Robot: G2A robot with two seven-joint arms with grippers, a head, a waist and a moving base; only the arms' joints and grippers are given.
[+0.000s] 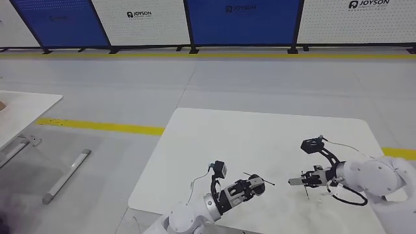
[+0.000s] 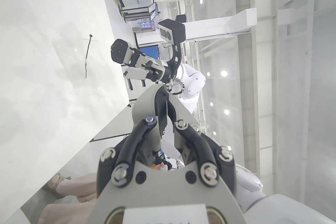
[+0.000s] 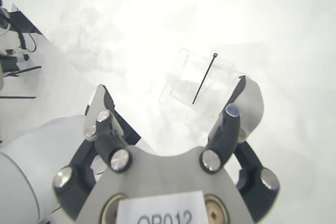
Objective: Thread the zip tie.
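Right jaws agape by zip tie (image 3: 204, 78) on clear sheet (image 3: 176, 87); left jaws closed, perhaps on another.

White table (image 1: 273, 136) seen with a matt, faintly smudged top, transparent square sheet (image 3: 183, 83) laid flat on it, black zip tie (image 3: 204, 78) laid straight across the sheet, its head placed at one sheet edge

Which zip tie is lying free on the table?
The zip tie on the clear sheet near the open right hand; the other zip tie is clamped in the left hand.
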